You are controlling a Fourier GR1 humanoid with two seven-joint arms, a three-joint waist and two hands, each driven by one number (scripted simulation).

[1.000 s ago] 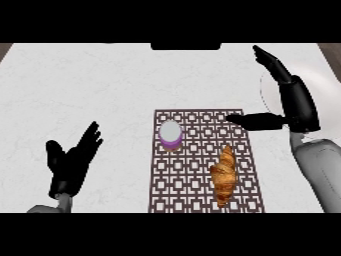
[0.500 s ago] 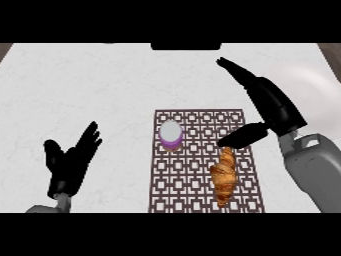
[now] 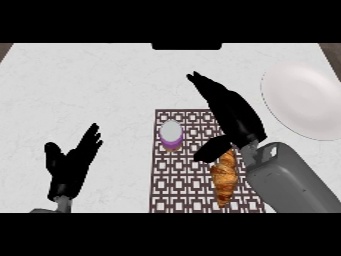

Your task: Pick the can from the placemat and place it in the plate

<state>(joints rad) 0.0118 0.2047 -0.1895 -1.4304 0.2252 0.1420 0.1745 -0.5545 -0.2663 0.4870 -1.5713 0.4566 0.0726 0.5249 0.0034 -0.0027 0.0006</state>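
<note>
Fingers (image 3: pixel 216 92) of the right hand (image 3: pixel 236 117) lie straight and apart from the thumb, holding nothing; since half a second ago this hand has swung further left, off the plate's side and over the placemat's right part, its thumb now just beside the croissant's upper end. The can (image 3: pixel 171 135) stands upright on the placemat (image 3: pixel 188 172) to the hand's left, untouched, a short cylinder with a pale top and purple wall. The croissant (image 3: pixel 225 176) is golden brown, ridged and long, lying lengthwise on the mat. The placemat is dark brown with a pale lattice pattern. The plate (image 3: pixel 309 104), smooth, white and round, sits well to the right on the mottled white counter (image 3: pixel 92 90). The left hand (image 3: pixel 69 165) rests open at lower left, fingers up, unchanged.
</note>
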